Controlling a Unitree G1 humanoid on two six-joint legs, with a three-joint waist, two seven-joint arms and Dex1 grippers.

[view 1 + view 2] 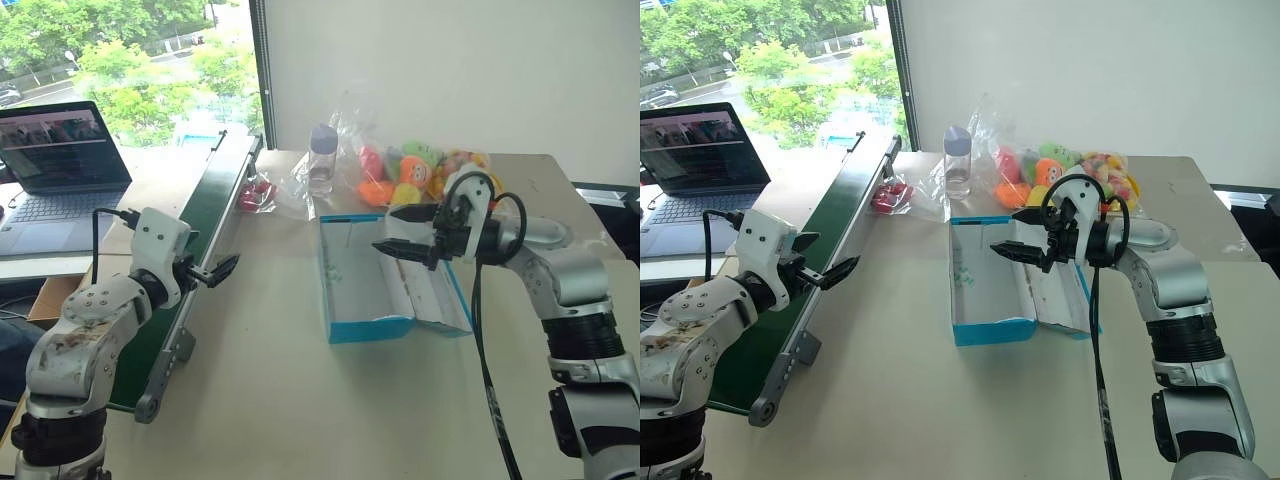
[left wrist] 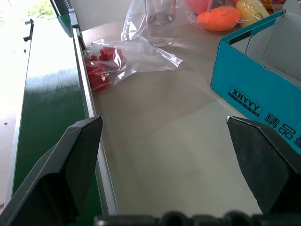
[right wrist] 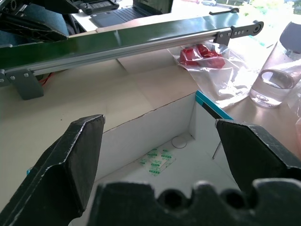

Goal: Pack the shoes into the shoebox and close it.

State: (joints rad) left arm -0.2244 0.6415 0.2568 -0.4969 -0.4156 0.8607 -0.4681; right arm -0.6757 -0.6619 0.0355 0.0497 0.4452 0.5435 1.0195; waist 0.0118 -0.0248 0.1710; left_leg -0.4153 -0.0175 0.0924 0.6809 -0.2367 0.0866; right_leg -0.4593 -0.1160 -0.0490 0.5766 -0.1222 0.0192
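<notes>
The left gripper [image 1: 222,268] is nearest the head camera, its two black fingers spread wide and holding nothing, hanging over the edge of the long green-black conveyor [image 1: 205,215] to the left of the shoebox [image 1: 345,285]. The shoebox, bright blue with white inner walls, lies open on the tan table [image 1: 300,400], its lid [image 1: 440,298] folded out flat on its right side. Inside, on the white floor, sits a small clear sachet with green print [image 3: 159,160]; the print cannot be read. The box's blue outer side carries dark letters "XHYYY" [image 2: 244,102] followed by Chinese characters. The right gripper [image 1: 395,232] hovers above the box's open top, jaws wide and empty. Behind the box stand a clear bottle [image 1: 321,160], a bag of colourful plush toys [image 1: 415,170] and a bag of red pieces [image 1: 258,193]. Far left of the box, beyond the conveyor, sits an open laptop [image 1: 55,170].
</notes>
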